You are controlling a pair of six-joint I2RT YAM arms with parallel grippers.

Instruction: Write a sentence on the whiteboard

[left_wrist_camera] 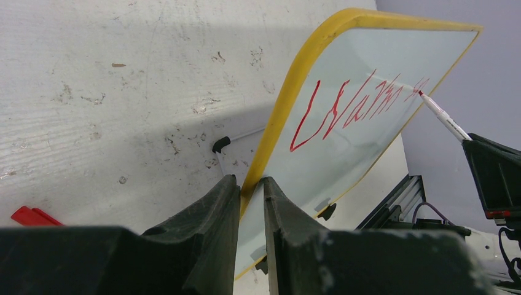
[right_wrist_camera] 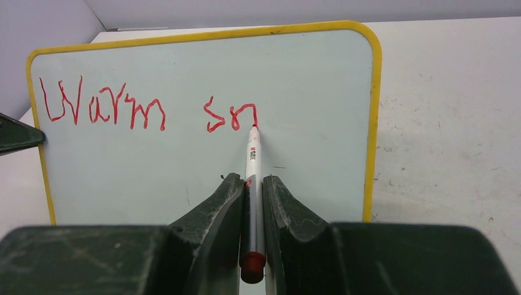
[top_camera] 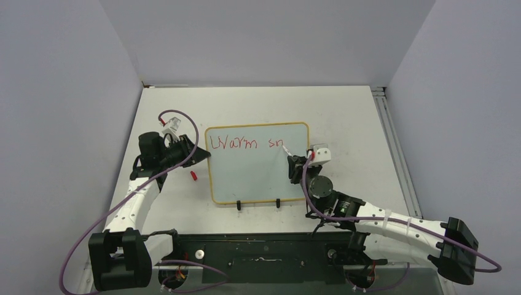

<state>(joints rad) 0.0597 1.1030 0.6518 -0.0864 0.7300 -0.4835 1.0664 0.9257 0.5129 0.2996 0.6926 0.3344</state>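
Right gripper [right_wrist_camera: 251, 179] clamping thin marker [right_wrist_camera: 253, 153], tip touching whiteboard [right_wrist_camera: 153, 166] at sentence [right_wrist_camera: 98, 110]; left gripper [left_wrist_camera: 249, 181] pinching yellow frame [left_wrist_camera: 270, 135]. Board seeming light, stiff, slippery; frame looking safest hold.

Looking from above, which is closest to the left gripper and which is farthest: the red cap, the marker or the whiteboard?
1. The whiteboard: its left edge is pinched in the left gripper.
2. The red cap: on the table just beside that gripper.
3. The marker: over on the right, in the right gripper.
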